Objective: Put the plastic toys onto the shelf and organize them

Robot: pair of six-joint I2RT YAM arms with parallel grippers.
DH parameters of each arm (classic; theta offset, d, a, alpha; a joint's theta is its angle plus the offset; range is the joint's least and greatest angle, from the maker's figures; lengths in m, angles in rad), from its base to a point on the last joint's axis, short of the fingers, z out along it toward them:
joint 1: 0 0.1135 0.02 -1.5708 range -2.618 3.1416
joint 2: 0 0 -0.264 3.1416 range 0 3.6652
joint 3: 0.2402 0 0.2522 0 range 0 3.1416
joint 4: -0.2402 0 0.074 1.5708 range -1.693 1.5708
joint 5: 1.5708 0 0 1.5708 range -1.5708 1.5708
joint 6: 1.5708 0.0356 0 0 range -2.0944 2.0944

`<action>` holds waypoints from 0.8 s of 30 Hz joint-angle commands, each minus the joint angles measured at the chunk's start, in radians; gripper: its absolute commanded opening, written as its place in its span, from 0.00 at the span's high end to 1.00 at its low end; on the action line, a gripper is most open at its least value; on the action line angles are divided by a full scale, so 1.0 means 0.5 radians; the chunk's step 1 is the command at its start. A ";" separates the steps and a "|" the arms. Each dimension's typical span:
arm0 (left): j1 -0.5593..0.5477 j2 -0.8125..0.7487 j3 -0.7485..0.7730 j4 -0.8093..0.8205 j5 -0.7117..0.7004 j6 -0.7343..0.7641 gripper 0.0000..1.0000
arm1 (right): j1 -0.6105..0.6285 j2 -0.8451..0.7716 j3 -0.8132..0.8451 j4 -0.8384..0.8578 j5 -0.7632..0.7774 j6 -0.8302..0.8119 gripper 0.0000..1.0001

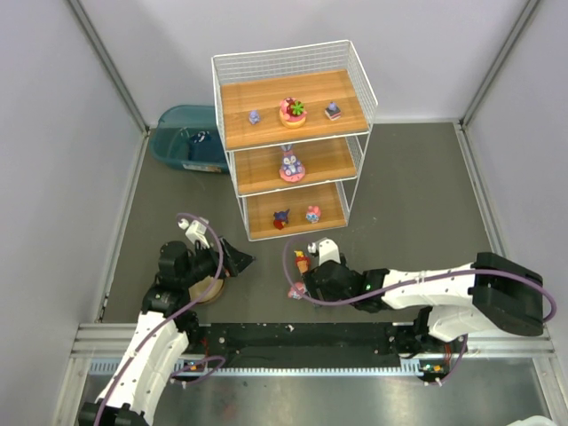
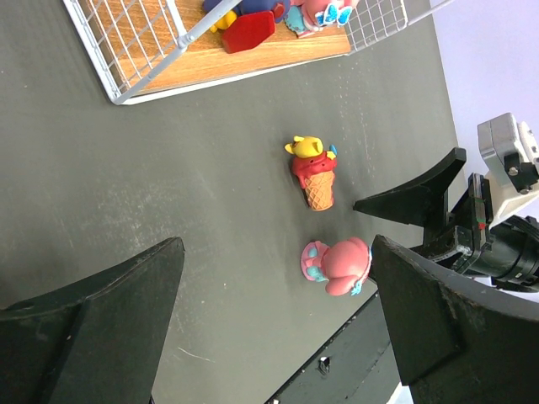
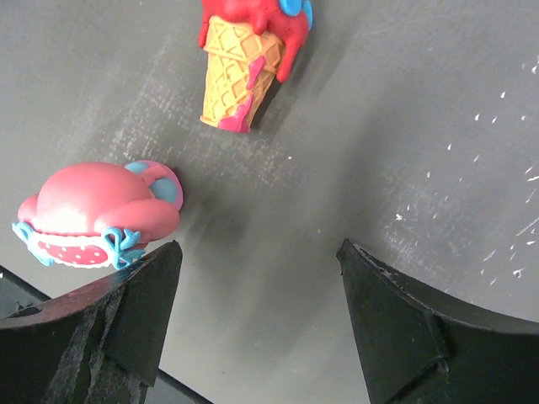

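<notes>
Left gripper [image 2: 278, 252] is seen spread wide, nothing held; bare table [image 2: 168, 194] shows between its fingers. Bowl [image 1: 209, 289] is partly hidden under the left arm, by its wrist. Right gripper [image 3: 259, 269] is seen parted too, nothing grasped, only table between its fingers. Pink toy [image 3: 93, 209] is lain on the table just beside one right fingertip, outside the jaws; contact cannot be told. Cone toy [image 3: 240, 71] is lain on its side just past it, apart from both grippers. Both toys are found on the table between the two grippers, in front of the shelf [image 1: 266, 93], not on it.

Shelf is stood mid-table, three stacked tiers. Bottom tier is filled with a red-blue toy [image 1: 281, 218] and a small pink figure [image 1: 312, 213], side by side. Middle tier is taken by the bunny [image 1: 290, 164], upright, centred. On the top tier, a purple figurine [image 1: 254, 116] is seen left, the flower disc [image 1: 293, 112] centre, a small dark toy [image 1: 333, 111] right, well spaced. Bin [image 1: 173, 146] is set beside the shelf's left side, near the wall; a dark item [image 1: 200, 136] is seen in it, too small to tell.
</notes>
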 commanded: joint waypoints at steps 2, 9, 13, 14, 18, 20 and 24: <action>-0.003 0.038 0.065 0.082 0.002 0.031 0.01 | -0.053 0.082 0.024 -0.080 0.041 -0.004 0.23; -0.003 0.047 0.071 0.088 0.005 0.031 0.01 | -0.080 0.150 0.092 -0.077 0.038 -0.065 0.23; -0.007 0.054 0.074 0.091 -0.007 0.034 0.01 | -0.086 0.181 0.116 -0.074 0.029 -0.087 0.23; -0.004 0.057 0.074 0.088 -0.001 0.034 0.01 | -0.089 0.184 0.113 -0.070 0.026 -0.093 0.23; -0.004 0.060 0.074 0.091 0.002 0.034 0.01 | -0.089 0.147 0.086 -0.080 0.023 -0.087 0.23; -0.003 0.057 0.068 0.091 0.002 0.031 0.01 | -0.089 0.107 0.058 -0.077 0.029 -0.084 0.23; -0.003 0.054 0.065 0.091 0.002 0.028 0.01 | -0.089 -0.052 -0.034 -0.077 0.026 -0.105 0.23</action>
